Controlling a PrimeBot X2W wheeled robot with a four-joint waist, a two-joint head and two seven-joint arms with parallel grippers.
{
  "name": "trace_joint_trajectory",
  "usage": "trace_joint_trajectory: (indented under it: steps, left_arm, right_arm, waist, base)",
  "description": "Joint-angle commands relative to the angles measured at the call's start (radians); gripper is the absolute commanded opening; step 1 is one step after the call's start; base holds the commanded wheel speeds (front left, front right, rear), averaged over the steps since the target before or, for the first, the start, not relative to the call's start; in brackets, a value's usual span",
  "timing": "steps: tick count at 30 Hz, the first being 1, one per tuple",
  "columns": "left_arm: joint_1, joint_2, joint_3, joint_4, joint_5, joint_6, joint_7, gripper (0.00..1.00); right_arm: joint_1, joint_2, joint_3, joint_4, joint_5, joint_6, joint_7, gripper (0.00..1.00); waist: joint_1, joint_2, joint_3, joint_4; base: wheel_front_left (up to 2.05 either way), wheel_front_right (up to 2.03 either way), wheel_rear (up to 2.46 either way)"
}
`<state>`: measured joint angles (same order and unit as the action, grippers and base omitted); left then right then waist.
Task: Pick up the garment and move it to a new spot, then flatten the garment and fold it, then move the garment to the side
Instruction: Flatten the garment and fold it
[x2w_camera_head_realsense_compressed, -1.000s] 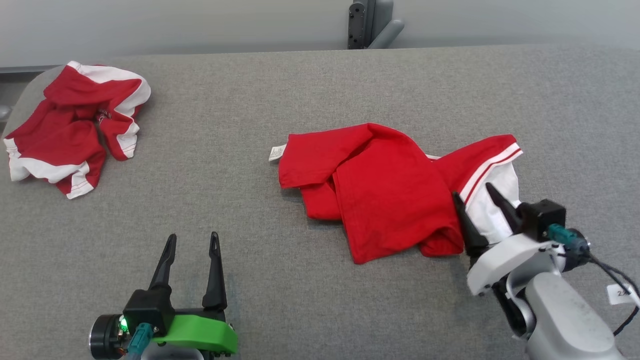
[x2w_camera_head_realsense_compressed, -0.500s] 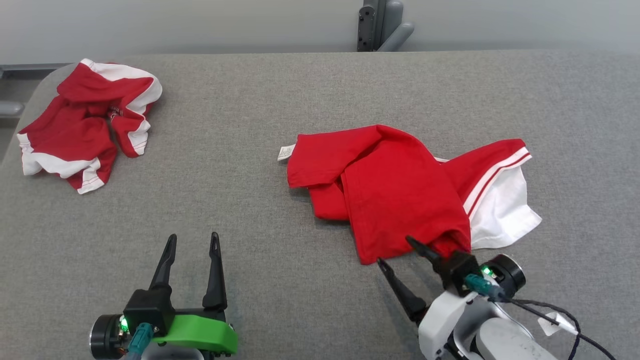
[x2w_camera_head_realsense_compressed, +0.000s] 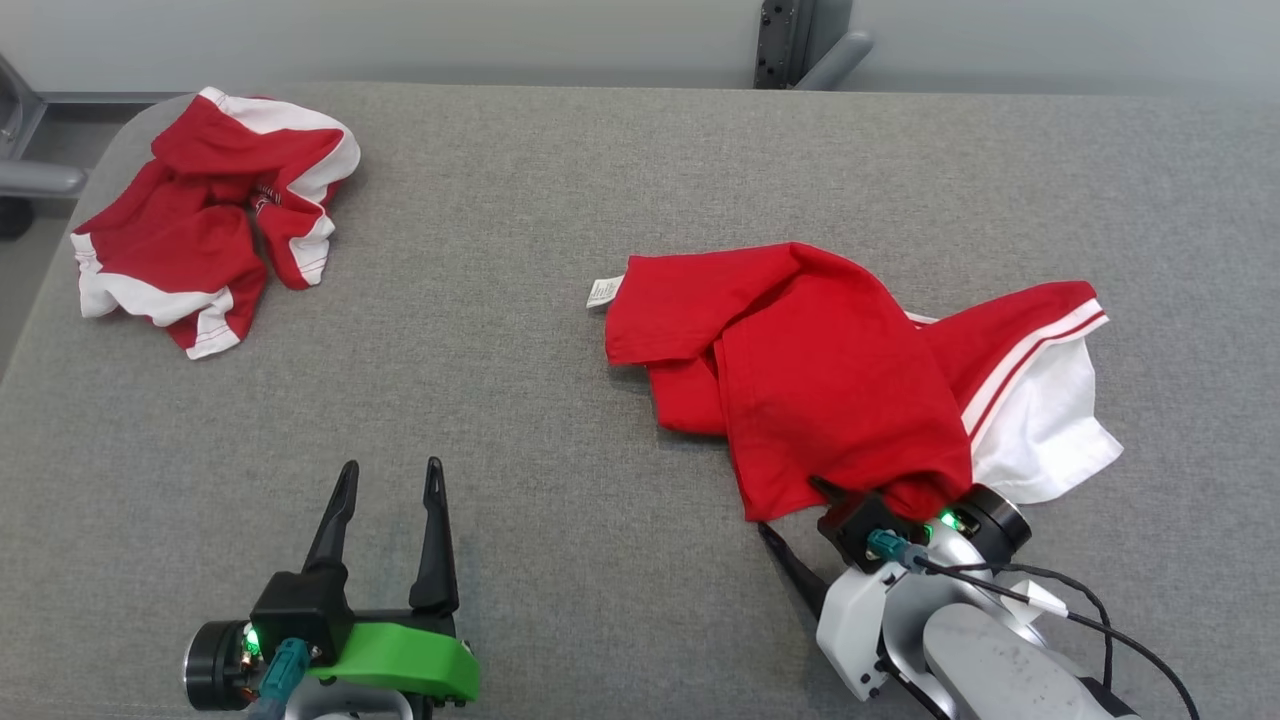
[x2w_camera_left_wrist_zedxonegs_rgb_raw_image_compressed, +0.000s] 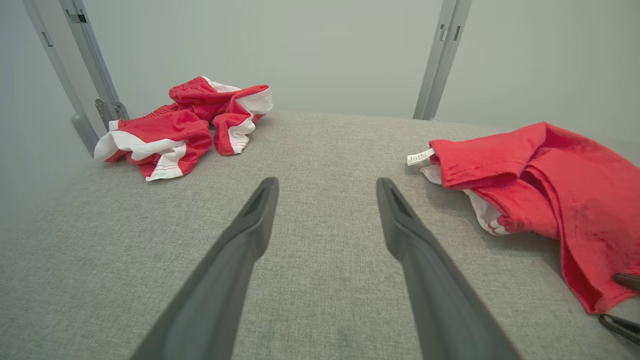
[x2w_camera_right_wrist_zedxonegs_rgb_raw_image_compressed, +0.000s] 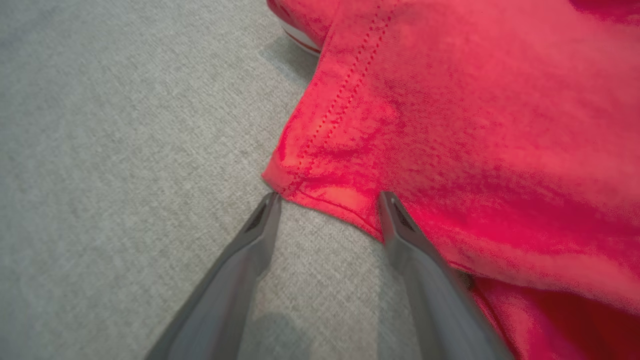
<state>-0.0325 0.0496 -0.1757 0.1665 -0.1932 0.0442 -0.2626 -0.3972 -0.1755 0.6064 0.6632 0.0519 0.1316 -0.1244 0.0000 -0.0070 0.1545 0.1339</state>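
The right fingers (x2w_camera_right_wrist_zedxonegs_rgb_raw_image_compressed: 252, 245) are spread by the red shirt (x2w_camera_right_wrist_zedxonegs_rgb_raw_image_compressed: 450, 125). Slide one under its corner, then pinch. The left fingers (x2w_camera_left_wrist_zedxonegs_rgb_raw_image_compressed: 250, 235) are spread too.

Garment (x2w_camera_head_realsense_compressed: 830, 390): matt red cloth; table (x2w_camera_head_realsense_compressed: 560, 300): rough grey fabric.

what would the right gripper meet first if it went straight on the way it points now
The hemmed near corner of the red garment, which lies right at the fingertips of the open right gripper. Whether they already touch it is unclear from here.
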Motion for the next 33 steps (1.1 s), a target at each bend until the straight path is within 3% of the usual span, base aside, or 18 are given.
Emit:
trace_joint_trajectory:
  steps: [1, 2, 3, 12, 21, 29, 30, 31, 32, 33]
  left_arm:
    - [-0.012, 0.002, 0.0, 0.001, -0.008, 0.003, -0.003, 1.0]
    - [-0.013, 0.002, -0.001, 0.001, -0.007, 0.004, -0.003, 1.0]
    - [-0.013, 0.002, -0.001, 0.001, -0.007, 0.005, -0.003, 1.0]
    - [-0.005, 0.002, 0.007, 0.001, -0.008, 0.008, -0.002, 1.0]
    - [-0.013, 0.002, 0.0, 0.005, -0.006, 0.002, -0.003, 1.0]
    - [-0.019, 0.002, -0.005, 0.011, -0.009, 0.0, -0.003, 1.0]
    - [-0.018, 0.002, -0.006, 0.012, -0.009, 0.0, -0.003, 1.0]
    - [-0.018, 0.002, -0.007, 0.012, -0.009, 0.001, -0.003, 1.0]
    - [-0.017, 0.002, -0.006, 0.012, -0.01, 0.002, -0.002, 1.0]
    - [-0.016, 0.002, -0.005, 0.011, -0.01, 0.003, -0.003, 1.0]
  right_arm:
    - [-0.021, 0.01, -0.003, 0.045, 0.013, -0.002, -0.006, 0.28]
    - [-0.029, 0.014, -0.001, 0.065, 0.015, -0.002, -0.017, 0.28]
    - [-0.036, 0.019, -0.002, 0.082, 0.019, -0.002, -0.024, 0.0]
    - [-0.076, 0.059, 0.044, 0.106, 0.058, -0.002, -0.1, 0.0]
    - [-0.101, 0.1, 0.23, -0.001, 0.175, -0.002, -0.121, 0.0]
    - [-0.177, 0.121, 0.35, 0.034, 0.31, -0.002, -0.114, 0.0]
    - [-0.184, 0.122, 0.361, 0.046, 0.327, -0.002, -0.114, 0.12]
    - [-0.19, 0.123, 0.373, 0.056, 0.341, -0.002, -0.113, 0.46]
    - [-0.2, 0.124, 0.378, 0.065, 0.353, -0.002, -0.116, 0.87]
    - [-0.209, 0.124, 0.384, 0.074, 0.362, -0.002, -0.12, 1.0]
  waist:
    - [0.0, 0.007, 0.003, 0.008]
    - [0.0, 0.007, 0.002, 0.01]
    - [0.0, 0.007, 0.002, 0.011]
    - [0.0, 0.007, -0.004, 0.001]
    - [0.0, 0.007, -0.005, 0.0]
    - [0.0, 0.007, -0.008, 0.034]
    - [0.0, 0.007, -0.009, 0.037]
    - [0.0, 0.007, -0.01, 0.039]
    - [0.0, 0.007, -0.01, 0.041]
    - [0.0, 0.007, -0.01, 0.041]
  base:
    - [0.0, 0.0, 0.0]
    - [0.0, 0.0, 0.0]
    - [0.0, 0.0, 0.0]
    - [0.0, 0.0, 0.0]
    - [0.0, 0.0, 0.0]
    - [0.0, 0.0, 0.0]
    - [0.0, 0.0, 0.0]
    - [0.0, 0.0, 0.0]
    - [0.0, 0.0, 0.0]
    - [0.0, 0.0, 0.0]
